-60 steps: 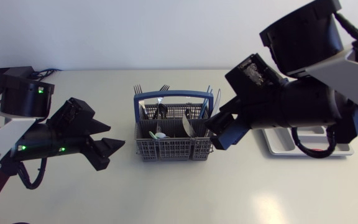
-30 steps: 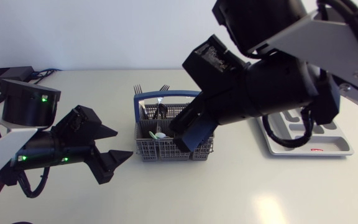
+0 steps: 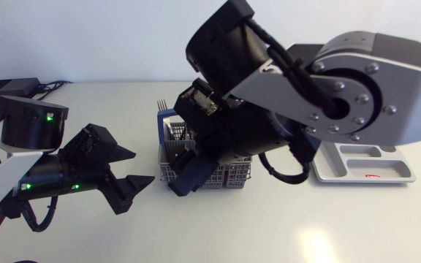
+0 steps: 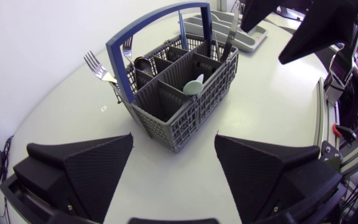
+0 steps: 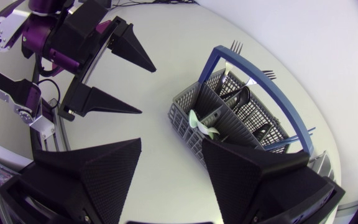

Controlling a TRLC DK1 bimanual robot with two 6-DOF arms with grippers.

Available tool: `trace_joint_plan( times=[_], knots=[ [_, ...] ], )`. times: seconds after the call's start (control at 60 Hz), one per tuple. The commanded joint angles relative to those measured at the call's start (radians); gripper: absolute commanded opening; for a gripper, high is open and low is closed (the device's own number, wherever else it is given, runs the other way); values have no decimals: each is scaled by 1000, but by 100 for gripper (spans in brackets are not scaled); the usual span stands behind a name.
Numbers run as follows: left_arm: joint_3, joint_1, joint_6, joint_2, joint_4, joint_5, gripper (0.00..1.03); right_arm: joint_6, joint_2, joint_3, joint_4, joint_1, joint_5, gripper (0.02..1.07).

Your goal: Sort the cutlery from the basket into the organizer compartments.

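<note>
The right arm [image 3: 357, 95] is swinging across from the organizer [image 3: 409, 175] side, so the right fingers [image 5: 92, 177], which a second ago were hanging beside the end of the basket [image 4: 166, 106], are now hovering above it, the wrist covering most of it in the head view; this is looking like the approach to a pick, with nothing lifted out yet. Those fingers are standing wide apart and holding nothing, with the basket lying just ahead of and below their tips and a pale green spoon [image 5: 199, 122] being the piece nearest them. The organizer is sitting well behind them on the bench [image 3: 269, 226]. The left arm [image 3: 42, 175] is barely shifting, having crept slightly closer early on; the left fingers [image 4: 86, 165] are also spread apart and empty, pointing at the basket's short end, which is sitting just ahead of them without touching. Forks [image 4: 98, 65] are standing farther ahead, beside the blue handle [image 4: 154, 23], and the other cutlery is waiting in its compartments
</note>
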Motion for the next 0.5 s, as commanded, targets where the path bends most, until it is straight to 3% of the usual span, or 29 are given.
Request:
trace_joint_plan(
  times=[0.0, 0.217, 0.367, 0.483],
  knots=[
    [-50, 9, 36, -11, 23, 5, 91, 25, 38, -11, 23, 12, 17, 73],
    [-109, 20, 62, 6, 103, 4, 91, 23, 149, -12, 105, 62, 162, 72],
    [-122, 40, 69, 17, 130, 4, 91, 20, 211, 12, 120, 64, 176, 64],
    [-125, 41, 72, 20, 138, 4, 91, 13, 254, 35, 143, 72, 218, 64]
  ],
)
